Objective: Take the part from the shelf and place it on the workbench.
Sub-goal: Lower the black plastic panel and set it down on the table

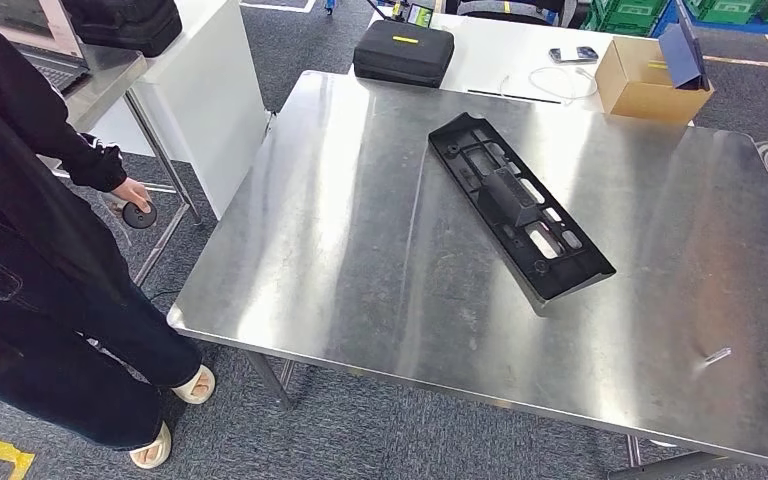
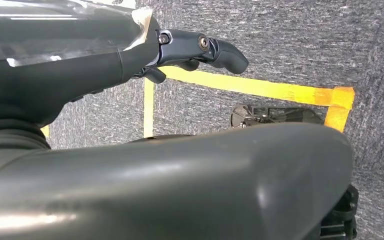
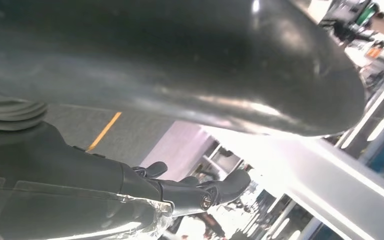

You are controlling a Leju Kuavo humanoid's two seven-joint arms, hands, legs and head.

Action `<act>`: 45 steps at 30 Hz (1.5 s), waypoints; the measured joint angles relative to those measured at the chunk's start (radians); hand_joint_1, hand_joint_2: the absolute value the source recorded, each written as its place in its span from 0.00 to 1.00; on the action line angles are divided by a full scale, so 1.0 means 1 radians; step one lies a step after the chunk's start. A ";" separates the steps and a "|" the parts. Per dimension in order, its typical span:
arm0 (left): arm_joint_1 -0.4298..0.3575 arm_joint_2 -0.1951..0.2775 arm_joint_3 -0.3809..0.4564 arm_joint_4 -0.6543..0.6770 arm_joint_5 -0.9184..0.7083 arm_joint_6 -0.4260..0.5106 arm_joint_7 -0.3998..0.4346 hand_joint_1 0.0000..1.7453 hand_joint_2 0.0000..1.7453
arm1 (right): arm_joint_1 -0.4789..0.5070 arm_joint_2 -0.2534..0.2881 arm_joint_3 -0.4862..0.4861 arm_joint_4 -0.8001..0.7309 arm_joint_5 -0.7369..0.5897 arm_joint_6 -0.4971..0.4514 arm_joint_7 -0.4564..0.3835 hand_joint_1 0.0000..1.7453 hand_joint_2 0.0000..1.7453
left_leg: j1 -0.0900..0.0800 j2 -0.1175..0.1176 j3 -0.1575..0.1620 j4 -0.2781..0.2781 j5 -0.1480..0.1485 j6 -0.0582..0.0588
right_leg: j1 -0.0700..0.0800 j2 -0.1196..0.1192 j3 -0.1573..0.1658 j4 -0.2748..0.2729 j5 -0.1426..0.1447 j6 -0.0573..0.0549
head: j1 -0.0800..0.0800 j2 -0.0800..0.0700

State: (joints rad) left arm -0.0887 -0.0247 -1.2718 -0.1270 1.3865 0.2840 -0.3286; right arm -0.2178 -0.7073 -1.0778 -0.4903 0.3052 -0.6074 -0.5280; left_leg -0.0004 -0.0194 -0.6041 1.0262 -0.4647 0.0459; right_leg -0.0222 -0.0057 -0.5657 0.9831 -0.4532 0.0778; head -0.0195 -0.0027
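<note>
Head view: long black part (image 1: pixel 518 205) flat on the shiny workbench (image 1: pixel 340 250), slanted, one end near the back edge. Looks already put down. Could get knocked out of place by a bump from the person (image 1: pixel 30 200) close beside the table, or by an arm swinging up.

Left wrist view: left hand (image 2: pixel 200 52) hanging over grey carpet and yellow tape (image 2: pixel 260 89), fingers out straight, nothing in them.

Right wrist view: right hand (image 3: pixel 195 190) with fingers loosely apart, holding nothing, probably; bright glare behind, background too blurry to name. Much of both views hidden behind the big grey shapes.
</note>
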 joint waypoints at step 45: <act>-0.004 -0.008 -0.028 0.001 0.010 -0.002 0.047 0.00 0.00 | 0.086 0.205 -0.002 0.158 -0.022 -0.087 0.014 0.00 0.00 | -0.022 0.024 0.034 -0.037 0.014 0.039 | -0.015 0.003 0.008 0.137 -0.101 0.028 | 0.018 0.000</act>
State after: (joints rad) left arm -0.0922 -0.0322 -1.2996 -0.1257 1.3965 0.2815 -0.2815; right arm -0.1319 -0.5019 -1.0800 -0.3324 0.2832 -0.6945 -0.5138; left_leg -0.0223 0.0050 -0.5703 0.9897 -0.4511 0.0852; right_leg -0.0368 -0.0032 -0.5573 1.1202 -0.5544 0.1062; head -0.0011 -0.0027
